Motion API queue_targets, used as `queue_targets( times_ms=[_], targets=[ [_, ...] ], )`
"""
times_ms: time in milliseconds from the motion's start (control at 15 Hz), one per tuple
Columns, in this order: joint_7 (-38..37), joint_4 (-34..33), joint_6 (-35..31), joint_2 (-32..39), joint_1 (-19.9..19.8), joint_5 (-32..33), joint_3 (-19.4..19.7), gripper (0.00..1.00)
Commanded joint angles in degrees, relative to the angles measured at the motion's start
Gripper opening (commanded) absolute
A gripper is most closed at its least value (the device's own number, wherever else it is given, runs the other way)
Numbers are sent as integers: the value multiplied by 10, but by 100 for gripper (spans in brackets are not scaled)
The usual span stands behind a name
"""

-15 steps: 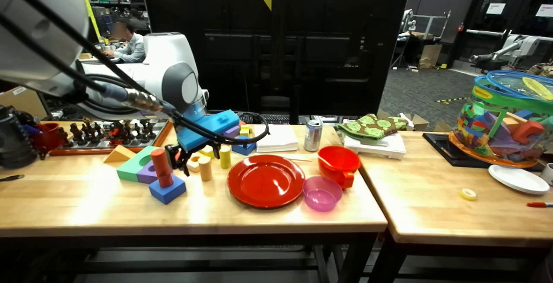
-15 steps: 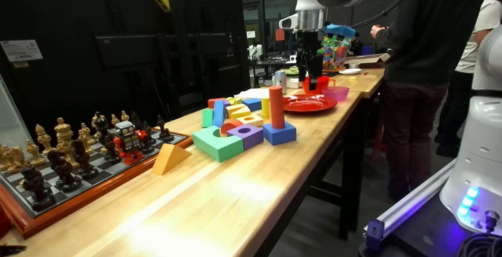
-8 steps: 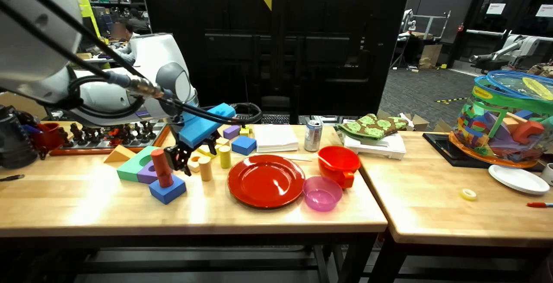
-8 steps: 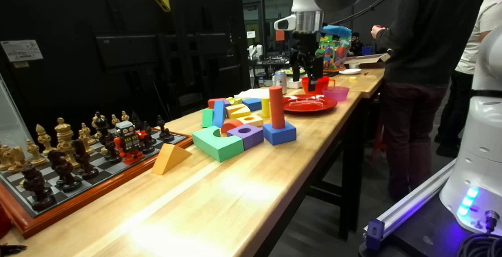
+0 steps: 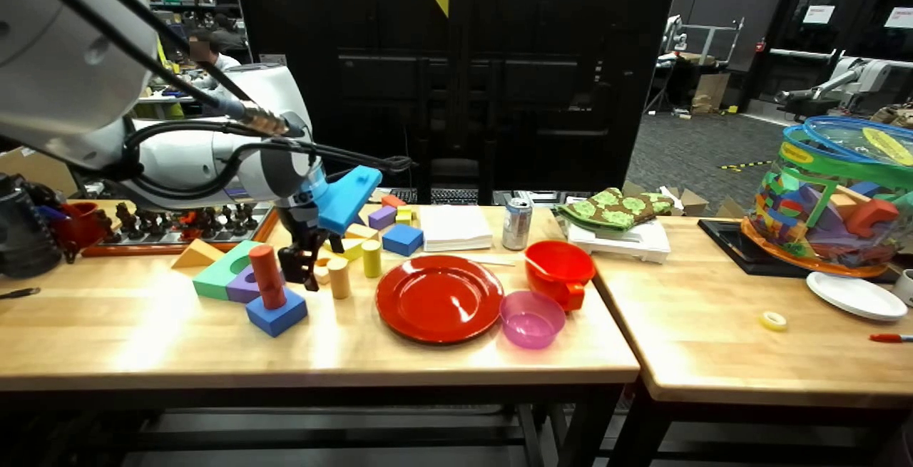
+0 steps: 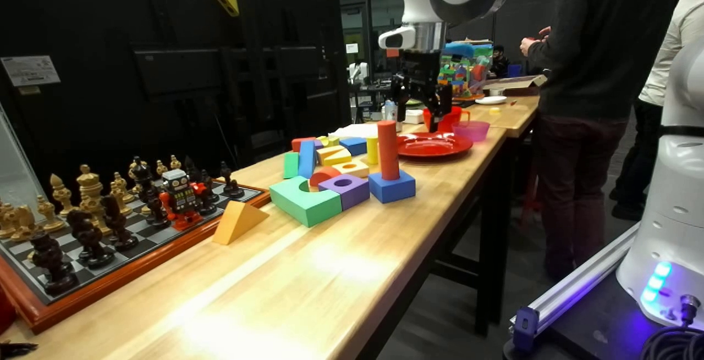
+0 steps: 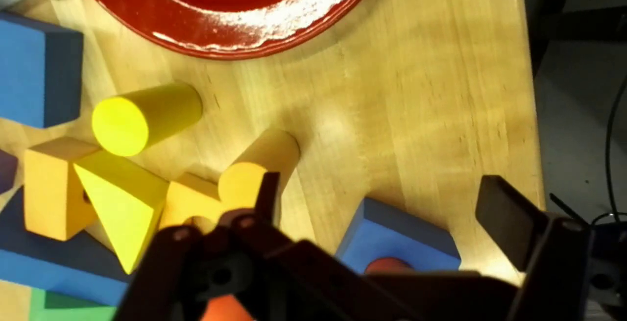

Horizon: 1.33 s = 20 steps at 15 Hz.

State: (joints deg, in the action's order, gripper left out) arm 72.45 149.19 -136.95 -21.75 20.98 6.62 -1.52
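Wood table [image 5: 214,349] by blk screen back [image 5: 456,96]: gripper [image 7: 387,208] released, jaws wide

Hanging above tabletop, pointing down, jaws spread far apart. Nearest to gripper: red cyl [image 5: 267,278], upright on blue block [image 5: 278,319]; in wrist view, only lower bit visible btwn jaws, rest hidden behind gripper. Can't tell if touching. Also v. close: tan cyl [image 5: 339,279], upright on tabletop, partly covered by a jaw tip in wrist view.

Next out: purple block [image 6: 356,194] w/ round hole, side by side w/ green block [image 6: 305,206] w/ curved cutout. Yel cyl [image 5: 371,259], upright, nr red plate [image 5: 440,296], flat on tabletop. Beyond plate: pink bowl [image 5: 531,335] & red cup [image 5: 549,287] w/ handle, close together. Nr screen back: drinks can [image 5: 516,224], upright, & white paper stack [image 5: 456,228].

Farther, at opp. end: orange wedge [image 6: 236,225], just beside chessboard [image 6: 148,259], w/ toy robot [image 6: 180,198] standing on latter. On adjoining table [image 5: 706,310]: clear tub of blocks [image 5: 849,173], nr white plate [image 5: 856,297]. In an exterior view, well apart: person in dark top [image 6: 616,46], standing.
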Motion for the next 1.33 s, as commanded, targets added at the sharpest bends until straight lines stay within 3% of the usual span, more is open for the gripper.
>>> queue_targets(
  times_ms=[0, 533, 1267],
  targets=[
    [98, -30, 4, 24, 9, -21, -4, 100],
    [222, -85, 13, 73, 1, -39, -25, 100],
    [315, -127, 25, 149, -37, -77, -36, 100]
  ],
)
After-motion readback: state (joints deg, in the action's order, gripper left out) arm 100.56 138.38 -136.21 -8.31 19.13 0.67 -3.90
